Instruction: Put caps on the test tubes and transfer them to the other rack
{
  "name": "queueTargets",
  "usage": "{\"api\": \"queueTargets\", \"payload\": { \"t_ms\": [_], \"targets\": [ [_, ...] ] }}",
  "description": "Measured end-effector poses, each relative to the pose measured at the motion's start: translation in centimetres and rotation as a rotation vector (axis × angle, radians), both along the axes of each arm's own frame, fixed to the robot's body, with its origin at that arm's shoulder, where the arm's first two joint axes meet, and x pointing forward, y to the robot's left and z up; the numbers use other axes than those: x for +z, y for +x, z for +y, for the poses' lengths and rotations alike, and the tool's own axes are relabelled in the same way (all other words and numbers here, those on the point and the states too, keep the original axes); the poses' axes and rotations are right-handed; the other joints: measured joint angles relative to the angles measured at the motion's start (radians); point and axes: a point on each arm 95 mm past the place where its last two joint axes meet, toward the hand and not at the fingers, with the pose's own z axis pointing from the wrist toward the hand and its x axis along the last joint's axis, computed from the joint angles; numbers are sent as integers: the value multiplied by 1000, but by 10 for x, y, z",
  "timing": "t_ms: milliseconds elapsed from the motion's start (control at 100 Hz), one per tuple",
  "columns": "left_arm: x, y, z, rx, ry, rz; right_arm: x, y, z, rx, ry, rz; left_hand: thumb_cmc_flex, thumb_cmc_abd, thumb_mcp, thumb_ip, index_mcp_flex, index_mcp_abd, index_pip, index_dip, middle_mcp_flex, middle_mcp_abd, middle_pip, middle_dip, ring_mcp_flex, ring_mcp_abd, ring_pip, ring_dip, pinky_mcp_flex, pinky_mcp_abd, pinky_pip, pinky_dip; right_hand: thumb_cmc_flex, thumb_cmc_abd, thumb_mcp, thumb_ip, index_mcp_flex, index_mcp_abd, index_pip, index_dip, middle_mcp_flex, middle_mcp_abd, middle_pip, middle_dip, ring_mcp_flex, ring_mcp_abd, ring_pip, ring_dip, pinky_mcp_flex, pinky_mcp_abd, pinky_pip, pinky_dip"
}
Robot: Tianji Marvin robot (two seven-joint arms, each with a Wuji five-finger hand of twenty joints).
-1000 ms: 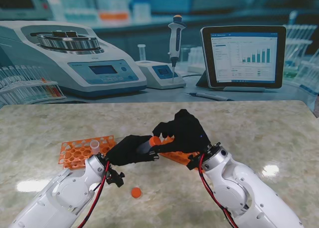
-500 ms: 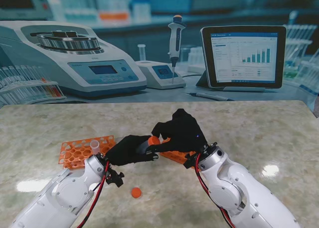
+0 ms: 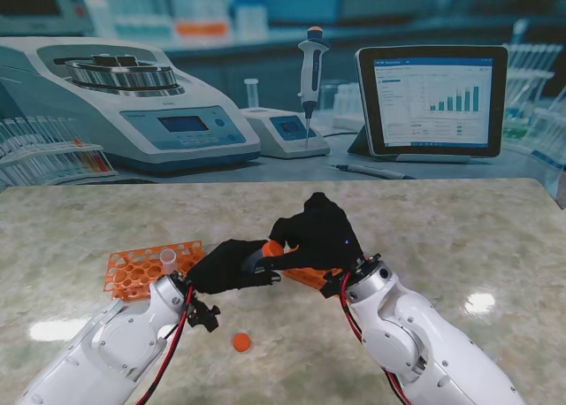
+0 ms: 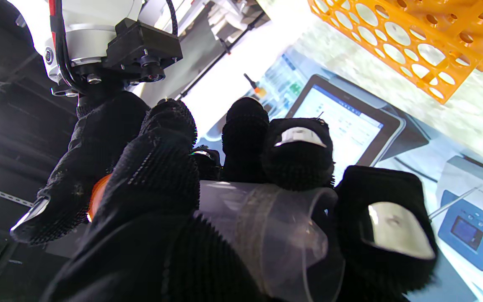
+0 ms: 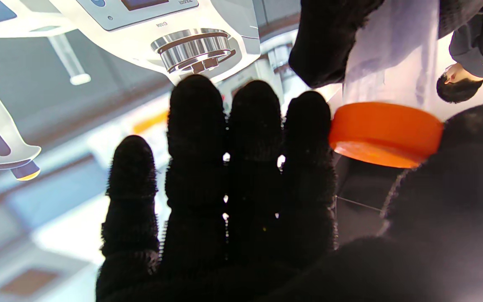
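A: What has the left hand (image 3: 232, 265) got?

B: Its fingers are wrapped around a clear tube (image 4: 266, 235), held off the table near the middle of the stand's view. The left wrist view shows the tube lying across the palm with the fingers (image 4: 298, 157) curled over it.

A: And the right hand (image 3: 320, 235)?

B: It sits at about 2 o'clock from the left one, touching it. The thumb and forefinger (image 5: 310, 176) pinch an orange cap (image 5: 386, 134) that is on the tube's mouth; the other three fingers are stretched out straight, side by side. How far on the cap is, I cannot tell.

A: What lies around them?

B: An orange rack (image 3: 150, 268) at 9 o'clock from the hands, with one uncapped tube (image 3: 168, 260) standing in it. A second orange rack (image 3: 311, 278) lies under the right hand and is mostly hidden by it. A loose orange cap (image 3: 241, 341) lies on the marble table (image 3: 460, 237) at 6 o'clock from the left hand, well apart from both racks.

A: Farther back?

B: A backdrop: a centrifuge (image 3: 133, 104) at 10 o'clock, a pipette (image 3: 311, 64) at 12, a tablet with charts (image 3: 433, 100) at 1.
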Motion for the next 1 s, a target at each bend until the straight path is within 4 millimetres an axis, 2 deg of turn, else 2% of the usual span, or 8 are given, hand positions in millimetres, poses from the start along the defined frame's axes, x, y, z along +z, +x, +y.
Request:
{"api": "queueTargets", "payload": {
  "t_ms": [420,650,790,900,1000],
  "targets": [
    [1,0,0,1,-1,-2,-2,4,5,-31,24,11,0,0,0,0,0,0,0,0,0,0,0,0,0,0,-1,0,0,0,0,0,-92,0,0,1,84,-65,108,39,22,-15,135,9,20,-1,121,13,34,-2,34,0],
    [1,0,0,0,-2,-3,-2,6,5,-38,26,25,0,0,0,0,0,0,0,0,0,0,0,0,0,-1,-1,0,0,0,0,0,-150,16,21,1,113,-110,143,44,22,-16,147,-23,20,-1,126,-5,38,-10,46,0],
    [1,0,-1,-1,-2,-3,-3,7,4,-37,17,42,0,0,0,0,0,0,0,0,0,0,0,0,0,-1,-1,0,0,0,0,0,-196,41,49,1,112,-139,143,44,22,-16,89,-44,20,-1,109,-22,33,-10,45,0],
    [1,0,-1,-2,-1,-2,-3,7,3,-38,19,45,0,0,0,0,0,0,0,0,0,0,0,0,0,-1,-1,0,0,0,0,0,-210,126,77,1,81,-147,101,36,-1,-16,25,-57,7,0,39,-25,10,-10,35,0],
    [1,0,-1,-4,-1,-3,-2,7,0,-45,24,45,0,0,0,0,0,0,0,0,0,0,0,0,0,-1,-1,0,0,0,0,0,-196,157,88,1,41,-145,50,13,-31,-14,-32,-60,-27,5,-6,-25,-10,-10,13,0]
  ]
}}
